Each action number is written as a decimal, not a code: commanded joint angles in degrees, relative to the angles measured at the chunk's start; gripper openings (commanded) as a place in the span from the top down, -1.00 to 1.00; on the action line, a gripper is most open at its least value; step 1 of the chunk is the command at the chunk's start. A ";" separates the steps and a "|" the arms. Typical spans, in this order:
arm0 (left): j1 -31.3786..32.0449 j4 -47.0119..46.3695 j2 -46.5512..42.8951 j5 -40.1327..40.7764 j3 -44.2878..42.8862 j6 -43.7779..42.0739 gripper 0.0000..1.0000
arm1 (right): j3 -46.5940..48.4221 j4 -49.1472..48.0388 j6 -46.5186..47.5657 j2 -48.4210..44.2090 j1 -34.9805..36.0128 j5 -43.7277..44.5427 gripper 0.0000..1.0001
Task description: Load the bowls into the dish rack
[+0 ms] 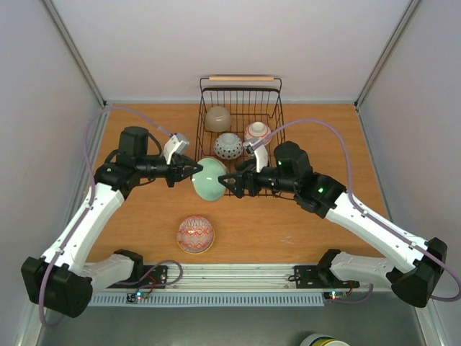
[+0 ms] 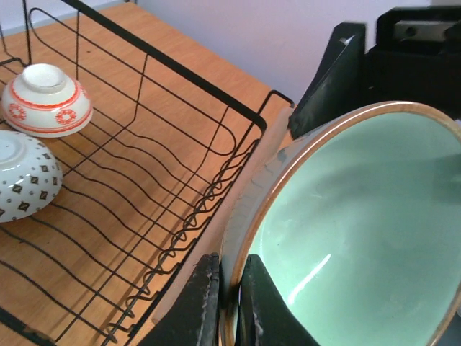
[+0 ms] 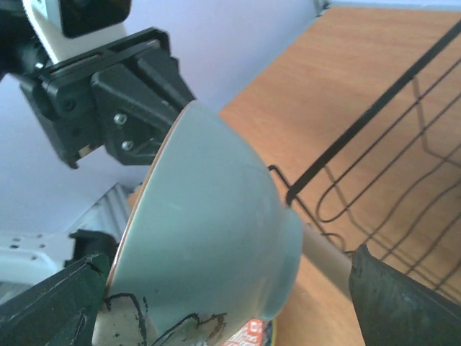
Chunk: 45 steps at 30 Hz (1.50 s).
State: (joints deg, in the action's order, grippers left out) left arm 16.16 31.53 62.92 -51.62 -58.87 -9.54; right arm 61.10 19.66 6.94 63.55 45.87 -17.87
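Note:
A pale green bowl (image 1: 209, 179) (image 2: 360, 216) (image 3: 209, 231) hangs on edge just above the near end of the black wire dish rack (image 1: 277, 108) (image 2: 180, 86) (image 3: 374, 108). My left gripper (image 1: 193, 171) (image 2: 229, 303) is shut on its brown rim. My right gripper (image 1: 226, 179) (image 3: 230, 288) stands open, one finger by the rim and the other apart from the foot. Three bowls lie in the rack: a beige one (image 1: 217, 118), a white dotted one (image 1: 228, 145) (image 2: 21, 173) and a red-and-white one (image 1: 257, 132) (image 2: 45, 99). A red patterned bowl (image 1: 195, 234) sits on the table.
The rack's far wooden handle (image 1: 241, 78) lies at the back; its near handle (image 2: 252, 180) (image 3: 324, 256) runs right under the held bowl. Grey walls close in the wooden table (image 1: 324, 144) on both sides. Both arm bases are bolted at the near edge.

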 commanded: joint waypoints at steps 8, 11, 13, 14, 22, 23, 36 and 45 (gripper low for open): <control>-0.71 -5.17 -4.88 -8.85 0.86 0.30 0.99 | -10.28 -18.63 -14.07 -1.58 -2.89 -17.85 -0.89; -0.86 -5.59 -5.26 -8.85 1.10 0.51 0.99 | -11.03 -20.40 -15.55 -1.68 -3.05 -19.23 -0.90; -0.91 -5.71 -5.51 -8.85 1.21 0.57 0.99 | -11.44 -23.10 -17.12 -1.09 -3.34 -21.37 -0.85; -0.94 -5.69 -5.52 -8.85 1.22 0.58 0.99 | -11.75 -24.65 -18.15 -0.74 -3.48 -22.76 -0.82; -1.17 -5.79 -6.33 -8.44 1.29 0.85 0.99 | -15.74 -45.44 -31.50 4.42 -6.77 -32.40 0.13; -1.21 -5.86 -6.44 -8.31 1.30 0.97 0.99 | -16.01 -48.01 -33.89 5.26 -7.21 -33.55 0.46; -1.29 -7.20 -7.57 6.53 1.39 3.13 -0.57 | 1.99 -4.81 -9.13 7.03 -13.32 -13.91 0.97; -1.28 -8.57 -7.10 9.84 1.83 4.18 -0.65 | 28.62 24.95 4.57 22.76 -13.30 9.24 0.97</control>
State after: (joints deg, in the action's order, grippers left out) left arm 14.87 26.37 55.96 -43.48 -57.19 -5.89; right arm 80.77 28.47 2.74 80.18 32.67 -21.32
